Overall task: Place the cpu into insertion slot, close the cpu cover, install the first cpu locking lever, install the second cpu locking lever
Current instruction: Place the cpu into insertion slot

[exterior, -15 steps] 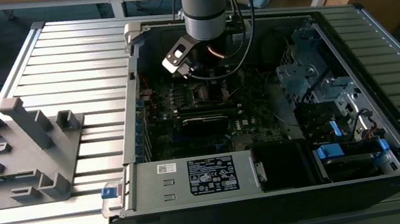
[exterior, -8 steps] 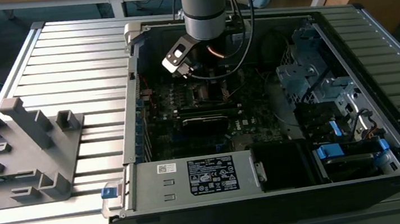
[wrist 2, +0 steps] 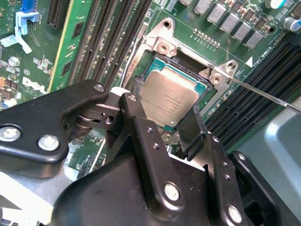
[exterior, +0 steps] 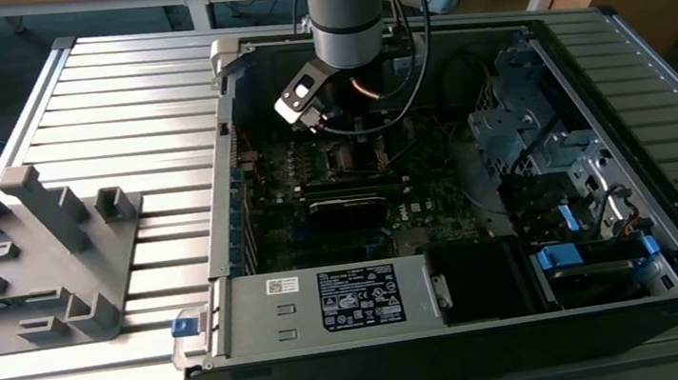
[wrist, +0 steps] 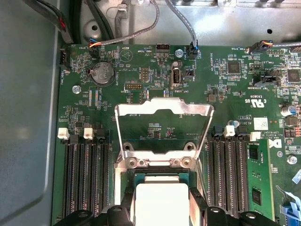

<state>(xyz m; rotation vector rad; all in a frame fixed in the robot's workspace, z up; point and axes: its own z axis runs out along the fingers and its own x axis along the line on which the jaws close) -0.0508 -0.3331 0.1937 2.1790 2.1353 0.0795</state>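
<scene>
The cpu (wrist 2: 171,96), a flat silver-grey square, lies in the insertion slot (wrist 2: 154,65) on the green motherboard. My gripper (wrist 2: 163,106) straddles it, with one black finger (wrist 2: 135,94) against one edge and the other against the opposite edge. In the first wrist view the cpu (wrist: 162,197) shows bright between the same fingers, over the insertion slot (wrist: 160,175). The cpu cover (wrist: 164,109), a thin silver frame, stands swung up and open behind the slot. A thin locking lever (wrist 2: 263,96) sticks out unlatched beside the socket. In the exterior view my gripper (exterior: 329,124) reaches down into the case.
The open computer case (exterior: 454,301) lies on a slatted metal table (exterior: 112,110). Black memory slots (wrist: 87,179) flank the socket on both sides. Cables (wrist: 183,23) run along the case wall. A grey plastic fixture (exterior: 40,253) stands at the exterior view's left.
</scene>
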